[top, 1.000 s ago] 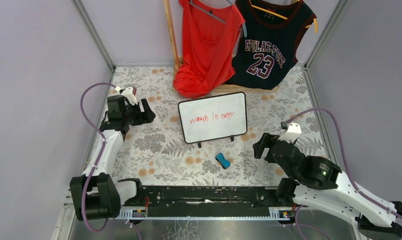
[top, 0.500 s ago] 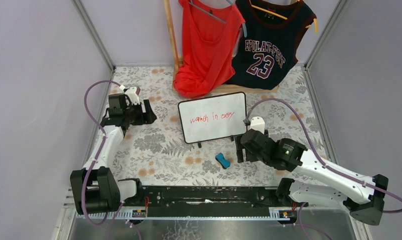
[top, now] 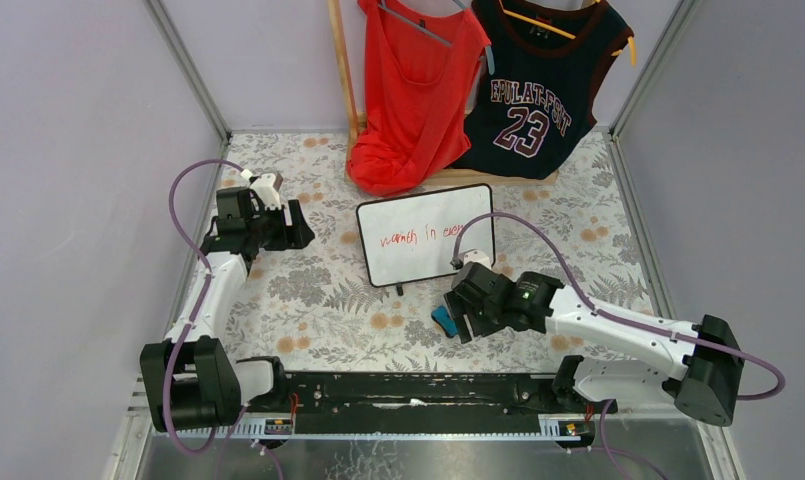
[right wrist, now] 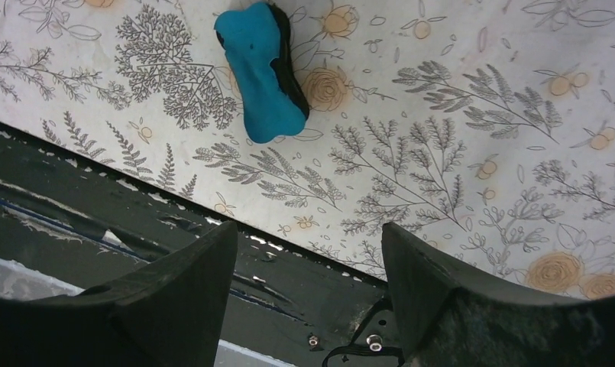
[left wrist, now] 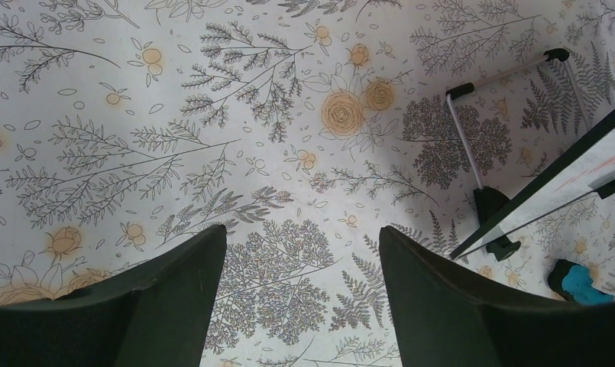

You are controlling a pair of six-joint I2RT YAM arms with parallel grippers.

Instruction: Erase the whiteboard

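Observation:
The whiteboard stands tilted on little black feet in the middle of the floral cloth, with red handwriting on it. Its black-framed edge shows in the left wrist view. A small blue eraser block lies in front of the board. My right gripper hovers open just beside it and partly over it, with nothing between its fingers. My left gripper is open and empty above the cloth, left of the board.
A red top and a dark number-23 jersey hang on a wooden rack behind the board. A black rail runs along the near edge. Purple walls and metal posts close in the sides.
My right arm has swung from the right side leftward to the blue eraser block. The left arm shifted slightly and then held still. The board and eraser have not moved.

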